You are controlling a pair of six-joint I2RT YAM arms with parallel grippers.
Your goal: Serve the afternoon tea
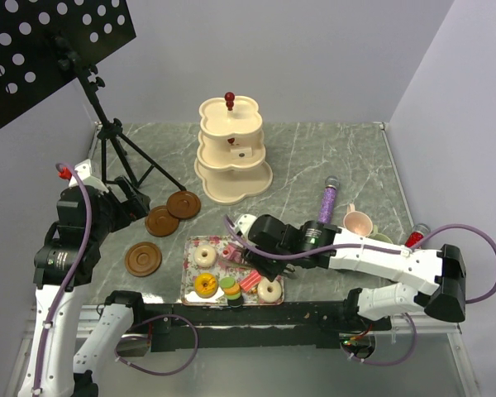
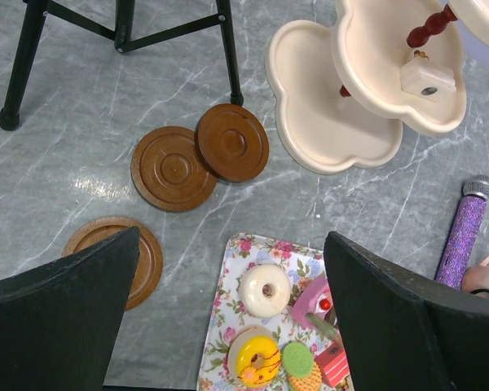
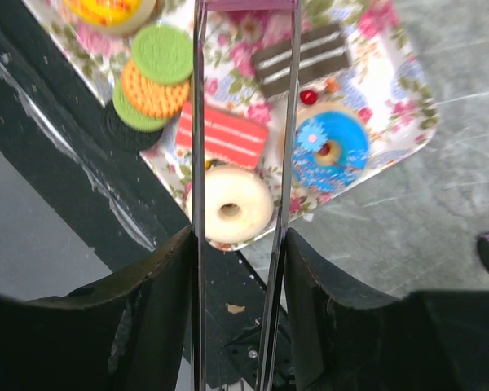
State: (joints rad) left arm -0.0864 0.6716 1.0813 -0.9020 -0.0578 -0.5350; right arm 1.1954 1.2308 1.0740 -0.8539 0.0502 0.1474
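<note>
A floral tray (image 1: 190,273) at the near middle holds doughnuts: white (image 1: 204,255), yellow (image 1: 205,285), white (image 1: 269,289) and blue (image 3: 330,148). It also holds stacked macarons (image 1: 230,288), a red cake slice (image 3: 222,136), a chocolate slice (image 3: 301,53) and a pink slice (image 2: 314,297). My right gripper (image 1: 246,236) is shut on metal tongs (image 3: 197,122), whose tips reach the pink slice. My left gripper (image 2: 232,236) is open and empty, high above the table's left. Three brown saucers (image 1: 183,204), (image 1: 161,221), (image 1: 143,258) lie left of the tray. The cream stand (image 1: 231,157) is at the back.
A pink mug (image 1: 358,222) and a pale green mug (image 1: 382,238) stand at the right, partly behind my right arm. A purple microphone (image 1: 327,201) lies beside them. A black music stand (image 1: 107,132) has its legs at the back left, near the saucers.
</note>
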